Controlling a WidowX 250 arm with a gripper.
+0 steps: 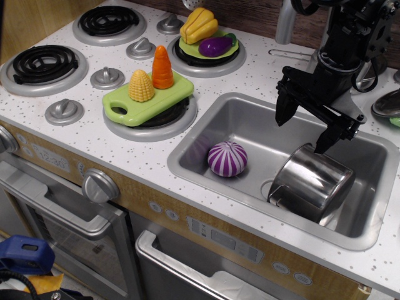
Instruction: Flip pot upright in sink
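Our gripper (304, 129) hangs spread wide, empty, just above the pot (312, 182), which lies tilted on its side at the sink's (206, 134) right end. We should lower, pinch the rim, then rotate gently.

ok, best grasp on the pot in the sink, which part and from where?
Probably the upper rim of the pot. It lies tilted against the sink's right side, mouth seemingly down-left over the drain, base up-right. Come from above, where the open gripper hangs: the mirror-smooth curved wall offers poor purchase, an edge pinches better.
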